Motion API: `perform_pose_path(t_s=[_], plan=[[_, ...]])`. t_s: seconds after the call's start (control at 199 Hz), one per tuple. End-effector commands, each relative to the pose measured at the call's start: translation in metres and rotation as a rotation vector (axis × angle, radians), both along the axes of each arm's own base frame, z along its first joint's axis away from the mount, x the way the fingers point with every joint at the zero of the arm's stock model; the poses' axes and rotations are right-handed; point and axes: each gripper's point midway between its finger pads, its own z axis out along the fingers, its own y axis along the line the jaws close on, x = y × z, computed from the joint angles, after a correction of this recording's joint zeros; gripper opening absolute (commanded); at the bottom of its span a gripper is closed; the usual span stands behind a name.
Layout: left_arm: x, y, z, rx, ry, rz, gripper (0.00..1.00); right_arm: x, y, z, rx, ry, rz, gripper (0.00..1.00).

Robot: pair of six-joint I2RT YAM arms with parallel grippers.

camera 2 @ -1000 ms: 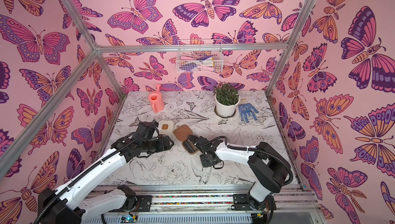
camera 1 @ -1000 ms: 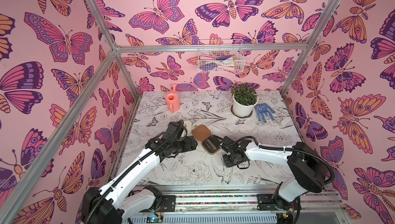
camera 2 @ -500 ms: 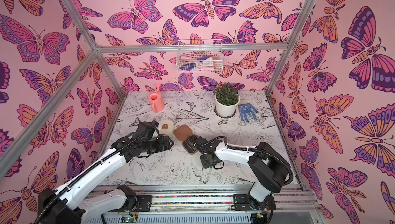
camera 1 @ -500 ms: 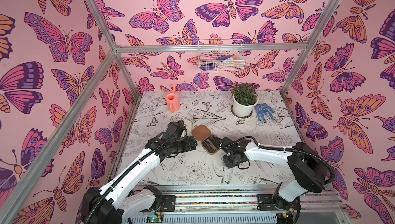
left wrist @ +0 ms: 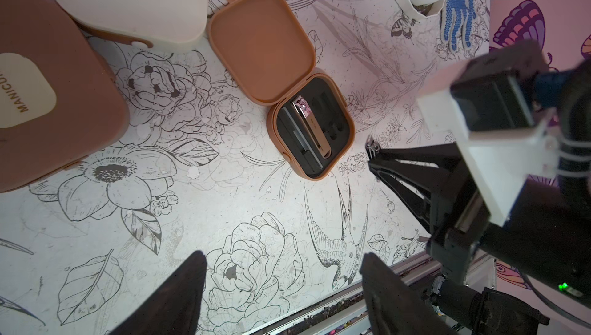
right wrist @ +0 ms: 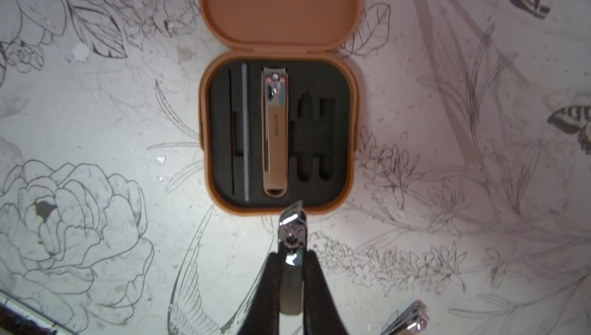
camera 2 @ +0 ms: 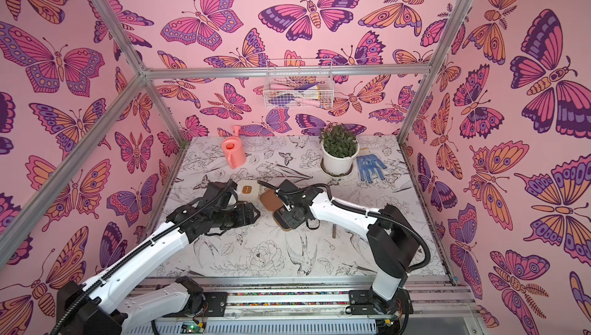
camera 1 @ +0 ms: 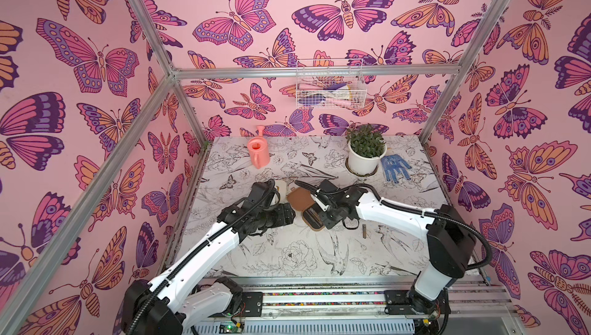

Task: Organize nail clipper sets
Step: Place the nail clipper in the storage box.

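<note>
Right arm's jaws clamp a small polished steel clipper (right wrist: 291,243), long axis parallel to the foam slots, cutting tip at the near rim of the open tan plastic case (right wrist: 281,7). The vacant moulded recesses (right wrist: 302,144) in the matte black insert lie straight ahead, beside the seated large clipper (right wrist: 275,132). Left arm's jaws stand apart and empty over the bench (left wrist: 192,208).

Floral-print table (camera 1: 287,259) holds three cases (left wrist: 262,48), watering can (camera 1: 258,154), potted plant (camera 1: 364,157), glove (camera 1: 395,167).

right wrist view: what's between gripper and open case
Only the small clipper the right gripper holds, tip at the rim of the open case; right wrist view.
</note>
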Motion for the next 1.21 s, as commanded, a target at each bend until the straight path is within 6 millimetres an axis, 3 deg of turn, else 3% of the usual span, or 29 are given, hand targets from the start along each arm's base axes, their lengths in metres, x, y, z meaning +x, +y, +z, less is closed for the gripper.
perform_pose_path(t_s=[0.0, 0.161, 0.393, 1.204], plan=[[-0.001, 0.0, 0.0, -0.005, -0.006, -0.001, 0.78, 0.01, 0.012, -0.009, -0.033, 0.002, 0.09, 0.0], [-0.001, 0.0, 0.001, -0.007, -0.01, -0.004, 0.78, 0.028, 0.023, -0.023, -0.037, -0.007, 0.083, 0.0], [0.0, -0.001, 0.001, -0.007, -0.011, -0.008, 0.78, 0.046, 0.017, -0.033, -0.048, -0.039, 0.058, 0.0], [0.0, -0.001, -0.001, -0.002, -0.003, -0.008, 0.78, 0.04, 0.011, -0.056, -0.093, 0.045, 0.029, 0.0]])
